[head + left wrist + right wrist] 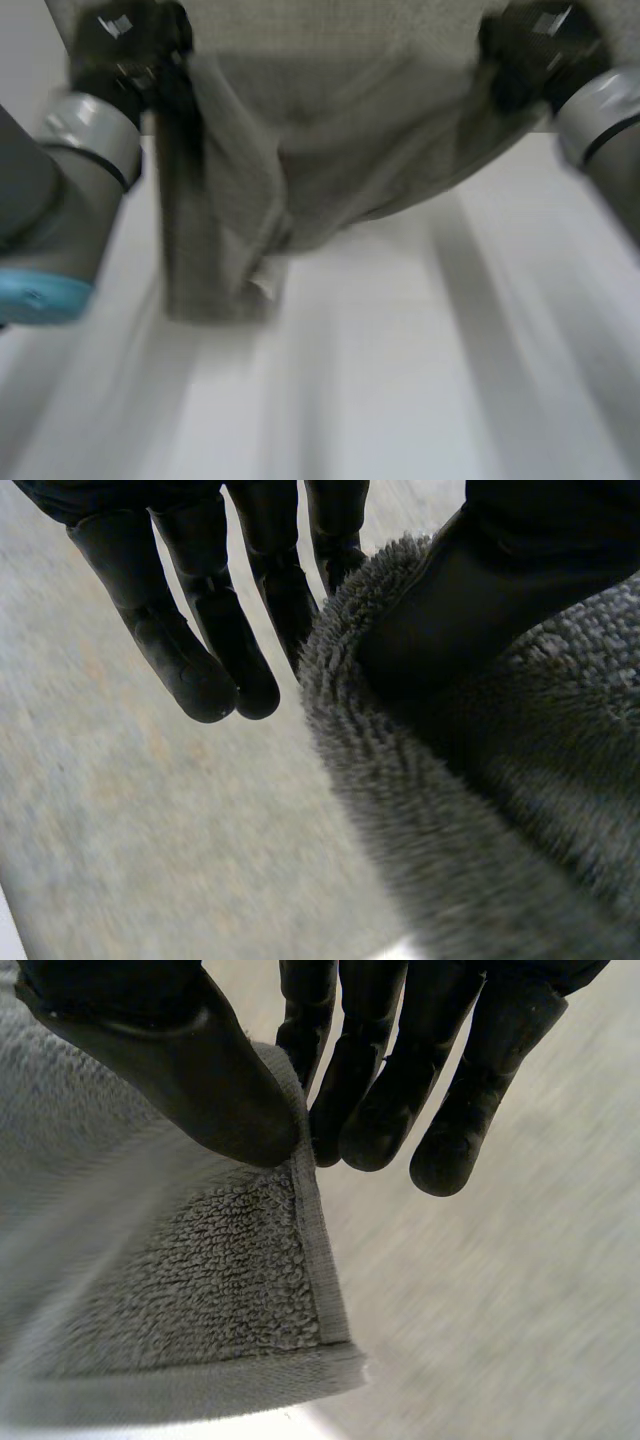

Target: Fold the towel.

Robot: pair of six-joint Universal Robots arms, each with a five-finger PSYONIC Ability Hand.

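My left robot hand (470, 590) and right robot hand (190, 1070) each pinched the towel (340, 150) by its upper edge, hanging it spread for folding.

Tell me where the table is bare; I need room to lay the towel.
The white table is bare nearer than the hanging grey towel, widest under its right half. Crowded farther back: left hand and right hand pinch its top edge; a fold droops lowest at left.

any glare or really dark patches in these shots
Head view: no harsh glare on the white table; the towel is darkest in its hanging fold below the left hand. Left wrist view: faint sheen on the fingertips. Right wrist view: the right hand's thumb catches soft light.
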